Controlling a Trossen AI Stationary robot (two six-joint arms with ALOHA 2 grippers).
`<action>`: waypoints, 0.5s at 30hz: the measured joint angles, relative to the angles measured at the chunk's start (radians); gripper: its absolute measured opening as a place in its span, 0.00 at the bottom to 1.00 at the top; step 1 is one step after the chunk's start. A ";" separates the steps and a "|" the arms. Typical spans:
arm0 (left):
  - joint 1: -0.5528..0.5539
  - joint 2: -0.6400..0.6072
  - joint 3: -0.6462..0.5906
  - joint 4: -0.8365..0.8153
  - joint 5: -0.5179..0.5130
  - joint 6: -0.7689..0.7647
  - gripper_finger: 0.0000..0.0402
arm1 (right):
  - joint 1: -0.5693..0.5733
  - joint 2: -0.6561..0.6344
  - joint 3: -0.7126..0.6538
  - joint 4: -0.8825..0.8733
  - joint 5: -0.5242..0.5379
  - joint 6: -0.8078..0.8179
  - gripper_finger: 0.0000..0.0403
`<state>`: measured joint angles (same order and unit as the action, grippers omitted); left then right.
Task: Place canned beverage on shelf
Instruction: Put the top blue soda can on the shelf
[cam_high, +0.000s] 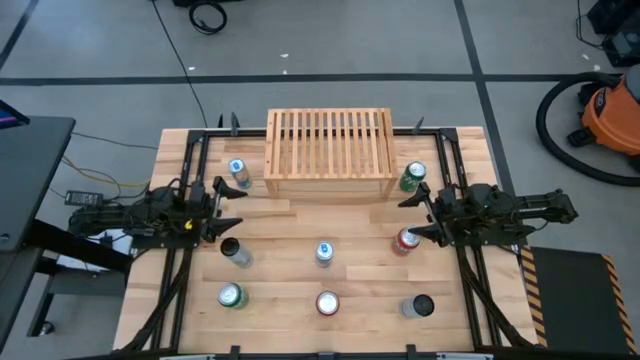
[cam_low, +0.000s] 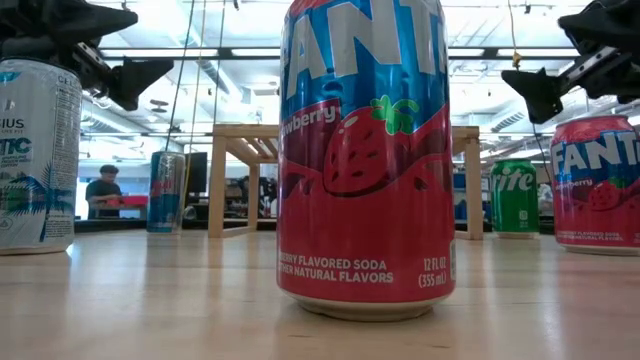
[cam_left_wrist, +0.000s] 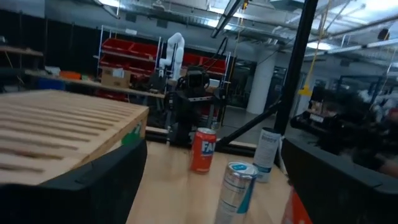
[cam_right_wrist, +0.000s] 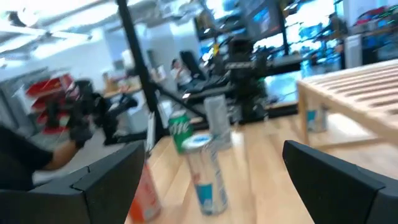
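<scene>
Cans (cam_high: 324, 253) untouched, both grippers (cam_high: 222, 207) agape.

1. Front can (cam_low: 365, 160): "FANTA" cut off at the top, "berry", "BERRY FLAVORED SODA", "OTHER NATURAL FLAVORS", "12 FL OZ (355 mL)".
2. Right red can (cam_low: 597, 180): "FANT".
3. Green can (cam_low: 514, 197): "ite".
4. Left white can (cam_low: 38, 155): "IUS", "TIC".
5. Far red can (cam_left_wrist: 203, 149): "FA".

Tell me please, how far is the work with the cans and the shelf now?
Nothing looks done: the shelf has an empty top. Nothing is in hand: the left gripper and right gripper are both open, holding nothing. All is left: the cans, like the red can near the right gripper, stand on the table.
</scene>
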<state>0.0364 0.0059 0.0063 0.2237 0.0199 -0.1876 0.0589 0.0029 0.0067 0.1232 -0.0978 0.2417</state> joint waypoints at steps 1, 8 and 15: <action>0.000 0.000 0.000 0.000 -0.001 0.018 0.94 | 0.000 0.000 0.000 0.017 0.011 0.008 0.97; 0.000 0.000 0.005 -0.029 -0.137 0.097 0.94 | 0.000 0.000 0.000 0.165 0.029 -0.038 0.97; 0.000 0.040 0.172 -0.262 -0.236 0.158 0.94 | -0.003 0.000 0.000 0.217 0.093 -0.118 0.97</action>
<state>0.0364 0.0463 0.1785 -0.0382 -0.2162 -0.0293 0.0559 0.0025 0.0067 0.3405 -0.0051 0.1236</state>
